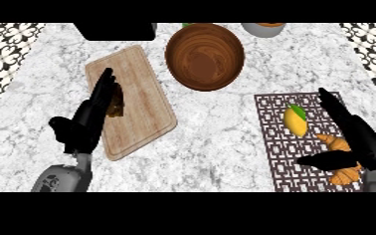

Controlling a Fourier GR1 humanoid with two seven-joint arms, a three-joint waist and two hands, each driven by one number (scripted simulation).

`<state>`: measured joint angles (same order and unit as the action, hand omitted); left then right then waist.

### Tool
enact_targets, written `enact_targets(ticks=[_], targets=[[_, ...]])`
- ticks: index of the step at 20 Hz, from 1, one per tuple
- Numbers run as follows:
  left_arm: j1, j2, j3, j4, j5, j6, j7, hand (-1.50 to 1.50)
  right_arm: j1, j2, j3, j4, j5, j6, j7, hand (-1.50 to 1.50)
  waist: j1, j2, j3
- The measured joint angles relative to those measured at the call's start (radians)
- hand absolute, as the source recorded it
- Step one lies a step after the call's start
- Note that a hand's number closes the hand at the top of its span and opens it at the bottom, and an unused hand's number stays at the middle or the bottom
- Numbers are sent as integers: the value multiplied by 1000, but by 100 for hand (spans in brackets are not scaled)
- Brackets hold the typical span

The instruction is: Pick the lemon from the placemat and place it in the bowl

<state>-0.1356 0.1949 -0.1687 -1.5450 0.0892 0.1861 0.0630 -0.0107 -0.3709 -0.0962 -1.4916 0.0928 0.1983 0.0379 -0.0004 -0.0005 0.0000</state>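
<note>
A yellow lemon (pixel 296 121) with a green leaf lies on the dark patterned placemat (pixel 277 144) at the right. The brown wooden bowl (pixel 204 56) stands at the back centre with nothing in it. My right hand (pixel 351 137) hovers over the placemat just right of the lemon, fingers straight and thumb spread, holding nothing. My left hand (pixel 89 117) rests open over a wooden cutting board (pixel 140 99) at the left, fingers pointing away.
A croissant (pixel 342 155) lies on the placemat partly under my right hand. A dark brown item (pixel 115 105) sits on the cutting board beside my left fingers. A black object (pixel 115 30) and a grey cup (pixel 263 29) stand at the back edge.
</note>
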Motion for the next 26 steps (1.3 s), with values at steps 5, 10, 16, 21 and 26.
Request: enact_targets(ticks=[5, 10, 16, 21, 26], targets=[[-5, -40, 9, 6, -40, -12, 4, 0, -34, 24, -31, 66, 5, 28, -18, -150, 0, 0, 0], [-3, -55, 36, 12, -54, -40, 1, 0, -57, 62, -34, 187, 57, 5, -111, -150, 1, 1, 0], [-11, -70, 53, -4, -75, -51, 27, 0, -126, 66, -37, 303, 141, -56, -137, -150, 3, 1, 0], [-7, -78, 73, 6, -74, -69, 15, 0, -148, 69, -19, 391, 229, -119, -167, -150, 3, 1, 0], [4, -100, 74, 21, -101, -79, -7, 0, -185, 78, -14, 470, 257, -114, -193, 150, 2, 1, 0]])
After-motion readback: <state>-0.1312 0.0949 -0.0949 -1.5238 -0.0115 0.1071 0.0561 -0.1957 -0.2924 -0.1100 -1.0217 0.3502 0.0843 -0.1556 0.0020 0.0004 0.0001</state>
